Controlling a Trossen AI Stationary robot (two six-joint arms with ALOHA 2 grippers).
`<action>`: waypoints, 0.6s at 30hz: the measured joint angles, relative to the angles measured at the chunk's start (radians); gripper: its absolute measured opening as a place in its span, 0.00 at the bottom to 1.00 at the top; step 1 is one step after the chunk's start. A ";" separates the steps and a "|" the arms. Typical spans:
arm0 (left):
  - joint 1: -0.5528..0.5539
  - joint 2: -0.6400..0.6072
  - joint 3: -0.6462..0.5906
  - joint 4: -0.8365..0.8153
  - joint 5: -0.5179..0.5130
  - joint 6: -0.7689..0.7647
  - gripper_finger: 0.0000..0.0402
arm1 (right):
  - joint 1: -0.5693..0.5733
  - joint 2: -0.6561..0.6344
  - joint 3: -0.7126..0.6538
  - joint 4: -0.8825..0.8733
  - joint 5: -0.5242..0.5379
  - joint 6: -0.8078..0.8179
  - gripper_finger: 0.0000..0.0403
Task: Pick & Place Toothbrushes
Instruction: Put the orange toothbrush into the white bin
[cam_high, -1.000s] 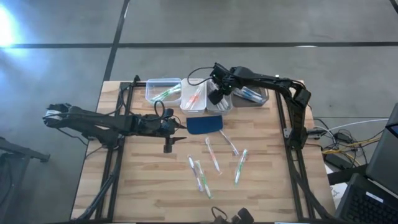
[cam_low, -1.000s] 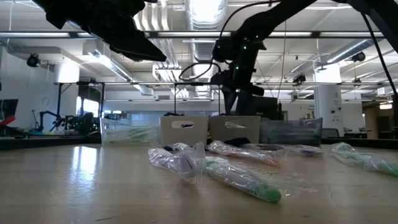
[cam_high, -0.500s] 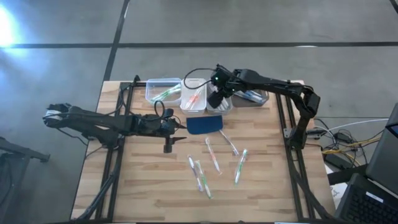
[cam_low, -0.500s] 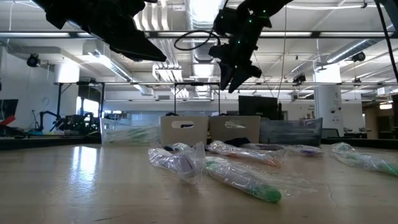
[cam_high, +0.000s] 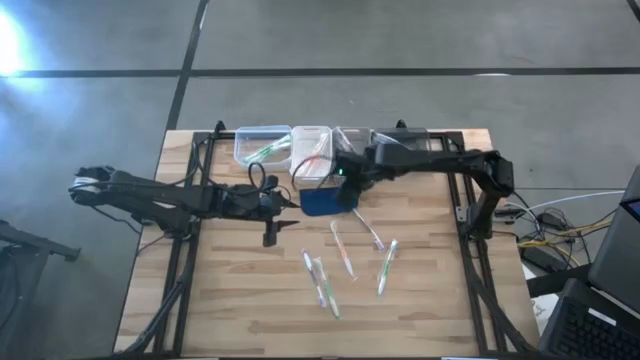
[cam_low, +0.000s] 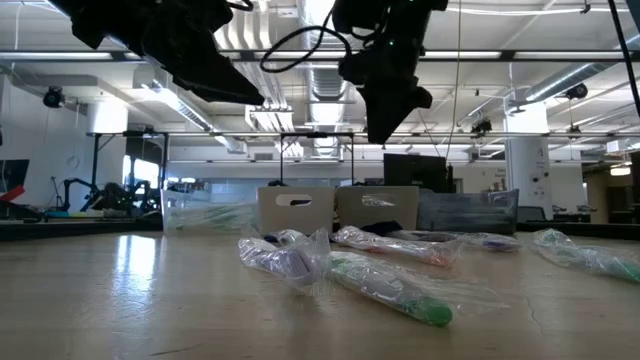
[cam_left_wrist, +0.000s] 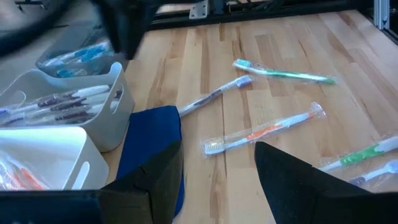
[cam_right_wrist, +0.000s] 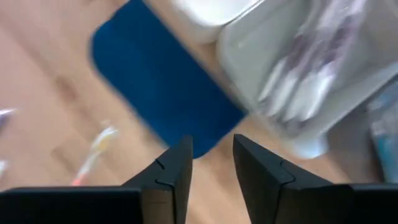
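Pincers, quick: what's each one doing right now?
Left pincer: open, holding nothing.
Right pincer: fingers apart, nothing between them, over the blue pad.

Five wrapped toothbrushes (cam_high: 345, 255) lie loose and flat on the wooden tabletop, scattered at varied angles in clear sleeves: green-accented ones, an orange one (cam_left_wrist: 264, 132) and a greyish one (cam_left_wrist: 211, 96). More toothbrushes lie sorted by colour in the bins (cam_high: 262, 146) behind them.

Wrapped toothbrushes (cam_low: 385, 285) on wooden table (cam_low: 120, 300), bins (cam_low: 335, 208) behind, right claw (cam_low: 385, 125) overhead
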 joint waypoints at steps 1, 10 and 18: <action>0.000 0.000 -0.003 -0.001 0.000 -0.001 0.51 | 0.023 0.000 -0.003 0.000 0.000 0.030 0.27; 0.000 0.000 -0.007 0.000 0.000 -0.001 0.51 | 0.234 0.000 -0.056 0.068 0.033 0.223 0.17; 0.000 0.000 -0.007 0.000 0.000 -0.001 0.51 | 0.341 0.000 -0.155 0.244 0.196 0.355 0.14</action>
